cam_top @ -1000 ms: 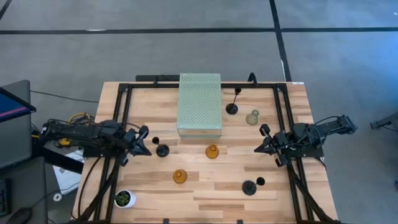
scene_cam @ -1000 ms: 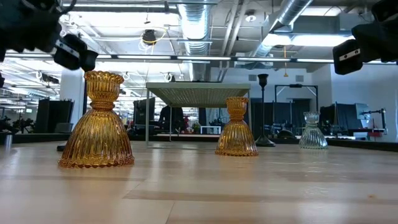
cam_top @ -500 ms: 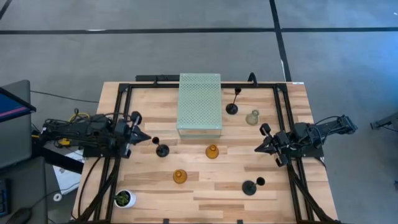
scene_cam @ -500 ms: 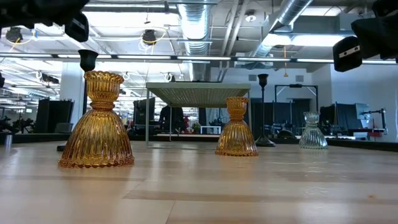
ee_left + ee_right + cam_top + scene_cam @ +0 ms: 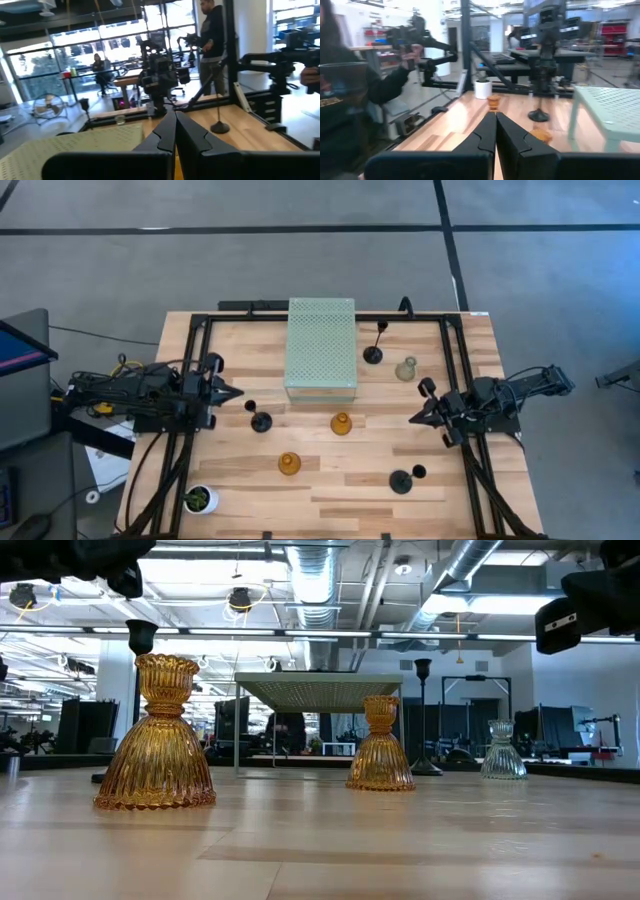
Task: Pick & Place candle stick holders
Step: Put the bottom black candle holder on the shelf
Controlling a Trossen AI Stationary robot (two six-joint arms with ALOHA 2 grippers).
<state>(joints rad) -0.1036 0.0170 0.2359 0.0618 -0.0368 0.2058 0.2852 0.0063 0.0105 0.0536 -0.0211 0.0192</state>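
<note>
Three black candle stick holders stand on their round bases: one left of centre [image 5: 261,421], one by the far edge [image 5: 372,355], one near the front right [image 5: 401,481]. Two amber holders [image 5: 341,423] [image 5: 289,464] stand mid-table and show large in the low view [image 5: 155,735] [image 5: 380,745]. The pale grey-green holder [image 5: 405,369] stands far right. My left gripper [image 5: 230,393] is shut and empty, above the table to the left of the left black holder. My right gripper [image 5: 413,419] is shut and empty at the right side.
A big pale green perforated stand with thin legs stands at the far centre. A white pot with a green plant [image 5: 199,499] stands at the near left corner. A black frame [image 5: 190,380] runs along the table's edges. People show in the room beyond [image 5: 212,35].
My left gripper has gone up and toward the table's far edge, away from the left black holder. That holder and the others have stayed in place.
</note>
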